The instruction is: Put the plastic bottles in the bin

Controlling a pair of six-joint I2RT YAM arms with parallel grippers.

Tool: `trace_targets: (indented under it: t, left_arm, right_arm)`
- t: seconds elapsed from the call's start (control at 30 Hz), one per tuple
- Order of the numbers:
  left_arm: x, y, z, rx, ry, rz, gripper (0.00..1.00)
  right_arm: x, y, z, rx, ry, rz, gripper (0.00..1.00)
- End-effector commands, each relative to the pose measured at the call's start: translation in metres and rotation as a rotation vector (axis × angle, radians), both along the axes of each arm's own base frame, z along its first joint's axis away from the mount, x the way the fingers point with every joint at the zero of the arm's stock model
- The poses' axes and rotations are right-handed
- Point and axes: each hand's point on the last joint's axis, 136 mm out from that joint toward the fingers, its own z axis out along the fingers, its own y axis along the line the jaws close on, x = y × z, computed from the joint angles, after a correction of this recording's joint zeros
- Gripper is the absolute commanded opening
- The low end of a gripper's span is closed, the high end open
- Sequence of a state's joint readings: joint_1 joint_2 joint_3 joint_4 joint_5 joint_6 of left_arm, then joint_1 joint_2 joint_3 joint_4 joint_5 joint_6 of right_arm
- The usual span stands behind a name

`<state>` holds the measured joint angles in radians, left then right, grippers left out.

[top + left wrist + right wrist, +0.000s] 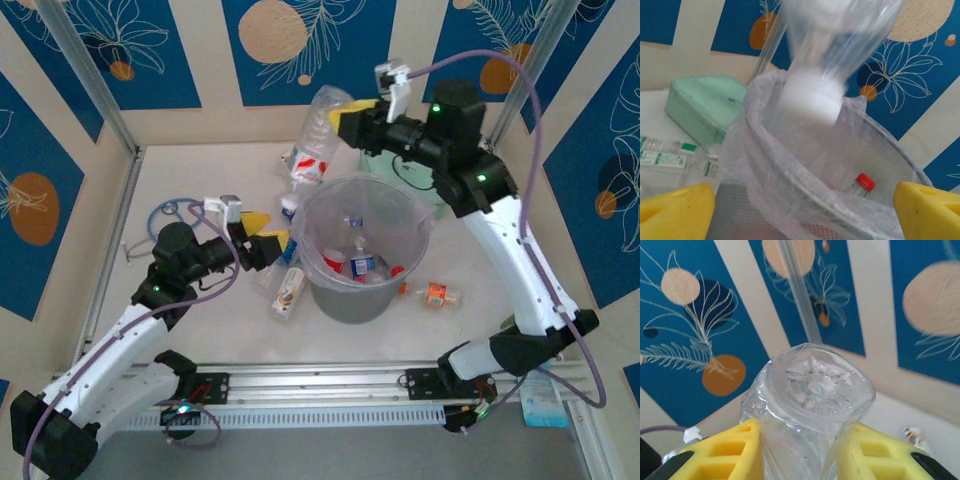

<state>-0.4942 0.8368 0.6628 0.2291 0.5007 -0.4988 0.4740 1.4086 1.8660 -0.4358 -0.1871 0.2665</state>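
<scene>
White table [420, 340], clear red-labelled bottle [318, 135]

Glossy clear plastic bottle [810, 405]; crinkled film bag [765, 170] lines mesh bin [880, 155].

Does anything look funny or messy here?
Yes. The right hand grips a big clear plastic bottle tilted upside down, with its cap near the rim of the round grey bin. A small orange-labelled bottle lies on its side outside the bin.
</scene>
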Motion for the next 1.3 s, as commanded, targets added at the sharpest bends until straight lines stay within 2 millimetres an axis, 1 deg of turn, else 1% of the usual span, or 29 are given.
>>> trace_targets:
  t: [0.0,0.07,0.17,0.3,0.37,0.47,0.6,0.73,0.87,1.03,1.17,1.27]
  left_arm:
    - [0.004,0.01,-0.026,0.086,0.055,0.072,0.92]
    - [0.01,0.017,-0.041,0.137,0.102,0.123,0.92]
    - [0.022,0.031,-0.07,0.228,0.191,0.22,0.92]
    - [0.037,0.065,-0.123,0.425,0.336,0.413,0.91]
    - [0.038,0.077,-0.145,0.505,0.382,0.464,0.91]
    - [0.036,0.077,-0.165,0.535,0.407,0.451,0.92]
    - [0.034,0.074,-0.183,0.516,0.43,0.441,0.9]
    - [0.031,0.073,-0.198,0.526,0.457,0.43,0.89]
    - [0.027,0.071,-0.215,0.537,0.494,0.408,0.88]
    - [0.026,0.069,-0.228,0.528,0.518,0.399,0.88]
    - [0.025,0.068,-0.239,0.524,0.542,0.401,0.88]
    - [0.025,0.069,-0.248,0.543,0.562,0.4,0.88]
  right_arm:
    - [-0.019,-0.034,0.021,-0.03,-0.065,-0.086,0.35]
    - [-0.026,-0.051,0.02,-0.051,-0.07,-0.137,0.34]
    - [-0.034,-0.074,0.009,-0.095,-0.054,-0.217,0.31]
    - [-0.041,-0.103,-0.017,-0.184,-0.025,-0.344,0.26]
    - [-0.042,-0.109,-0.031,-0.202,-0.004,-0.37,0.22]
    - [-0.044,-0.102,-0.052,-0.206,0.053,-0.331,0.2]
    - [-0.042,-0.089,-0.083,-0.238,0.124,-0.286,0.18]
    - [-0.042,-0.078,-0.103,-0.238,0.154,-0.256,0.16]
    - [-0.043,-0.063,-0.13,-0.247,0.189,-0.215,0.15]
    - [-0.042,-0.051,-0.165,-0.251,0.205,-0.19,0.14]
    - [-0.043,-0.038,-0.199,-0.234,0.232,-0.15,0.14]
    - [-0.041,-0.032,-0.221,-0.259,0.242,-0.138,0.13]
